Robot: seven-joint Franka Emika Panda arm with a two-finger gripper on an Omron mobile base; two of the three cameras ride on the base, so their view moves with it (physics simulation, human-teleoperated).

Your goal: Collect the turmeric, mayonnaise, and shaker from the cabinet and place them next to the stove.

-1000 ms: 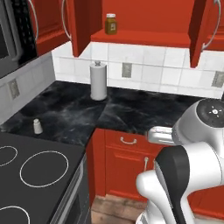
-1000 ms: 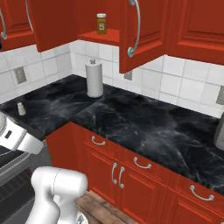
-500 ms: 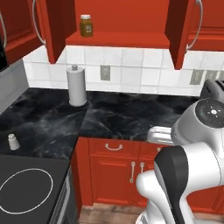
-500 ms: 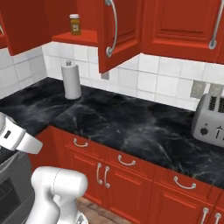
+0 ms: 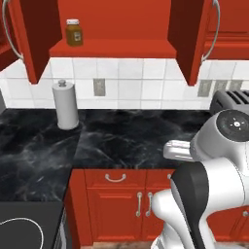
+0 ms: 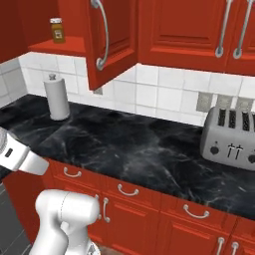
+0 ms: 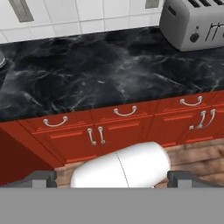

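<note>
- Step in hand, as I judge it: getting into reach of the cabinet (image 5: 112, 48) to fetch the turmeric (image 5: 73, 32), the one jar on its shelf.
- The turmeric stands upright at the left end of the red shelf, upper left of the left base view, and at the top left of the right base view, behind the open door (image 6: 110, 42).
- The gripper (image 7: 111, 177) is low at the bottom of the hand view, aimed at the drawers and floor, well apart from the shelf. Its fingers stand fully apart and nothing is between them.
- To do it well: raise the hand to shelf height, come in straight between the two open doors, keep off the left door, and close on the jar's body below the white lid.
- Keep clear of the towel roll (image 5: 65, 104) on the counter (image 5: 126, 138), which stands nearly below the jar.
- Counts: one turmeric jar; one towel roll; one toaster (image 6: 231, 138); two open doors on the cabinet.
- A corner of the stove (image 5: 24, 228) shows at the lower left of the left base view; one ring is partly visible, though the crop makes that hard to be sure of.
</note>
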